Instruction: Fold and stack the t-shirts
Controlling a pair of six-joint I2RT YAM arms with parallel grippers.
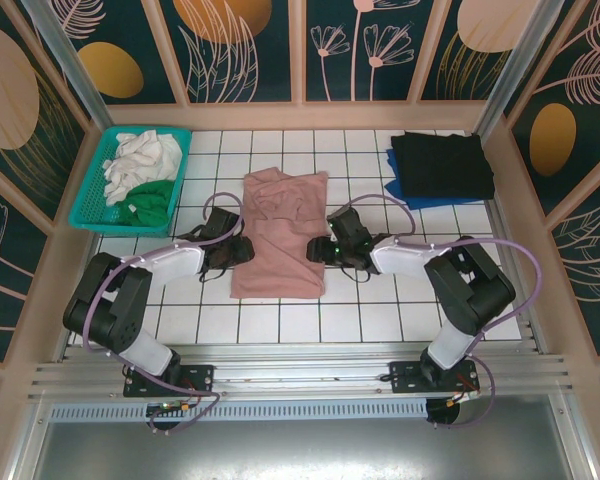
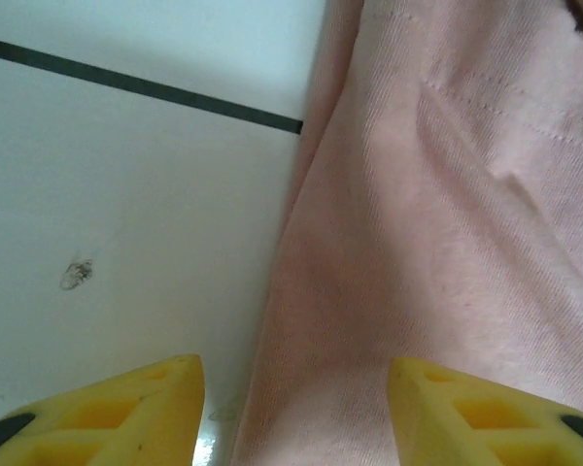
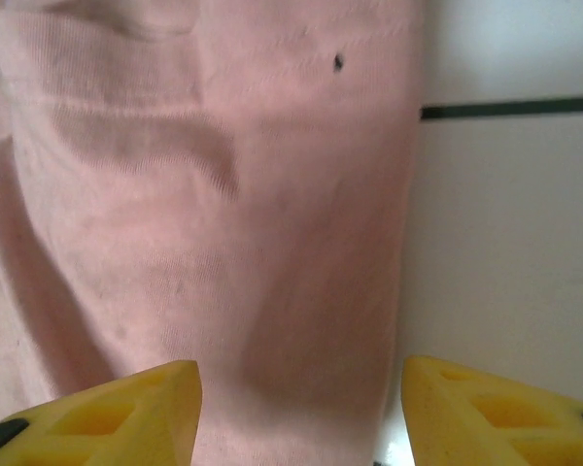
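Observation:
A dusty-pink t-shirt (image 1: 280, 235) lies as a long narrow strip in the middle of the white tiled table. My left gripper (image 1: 236, 246) rests low at the strip's left edge and my right gripper (image 1: 324, 247) at its right edge. In the left wrist view the pink cloth (image 2: 447, 194) runs under my gripper (image 2: 296, 413), whose yellow fingers (image 2: 126, 413) stand apart over the cloth's edge and grip nothing. The right wrist view is the same: pink cloth (image 3: 223, 194) beneath my open gripper (image 3: 301, 413), with yellow fingertips (image 3: 486, 413) spread.
A teal lattice basket (image 1: 90, 180) at the back left holds a white t-shirt (image 1: 140, 155) and a green one (image 1: 150, 200). At the back right a folded black t-shirt (image 1: 440, 165) lies on a blue one (image 1: 430, 198). Wooden-framed walls enclose the table.

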